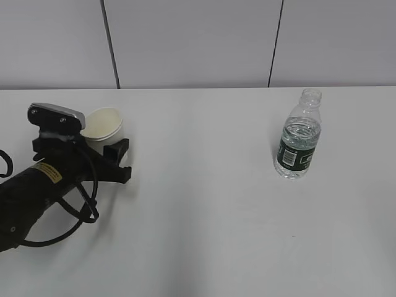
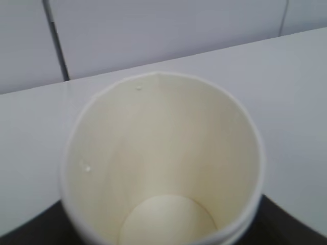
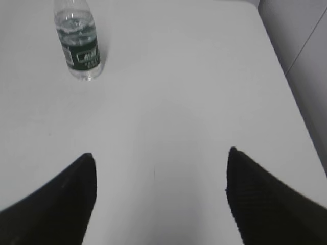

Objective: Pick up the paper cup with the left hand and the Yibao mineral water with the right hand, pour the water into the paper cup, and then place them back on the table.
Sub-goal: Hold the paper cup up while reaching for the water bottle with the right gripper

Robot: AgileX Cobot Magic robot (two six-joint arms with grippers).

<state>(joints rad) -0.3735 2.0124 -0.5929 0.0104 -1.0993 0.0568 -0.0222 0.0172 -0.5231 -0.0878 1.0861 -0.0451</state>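
Left wrist view: paper cup [image 2: 163, 153] cream-white, tapered, empty inside.

Spread wide above the table [image 3: 168, 102], the right hand [image 3: 158, 196], both dark fingers [image 3: 56, 204] low in view, nothing between them. Up at eleven o'clock, upright and well apart, the Yibao mineral water [image 3: 77, 41], uncapped.

I see a pale grey panelled wall [image 1: 192, 43] behind my work area, split by dark vertical seams [image 1: 110, 43], under soft, even light.
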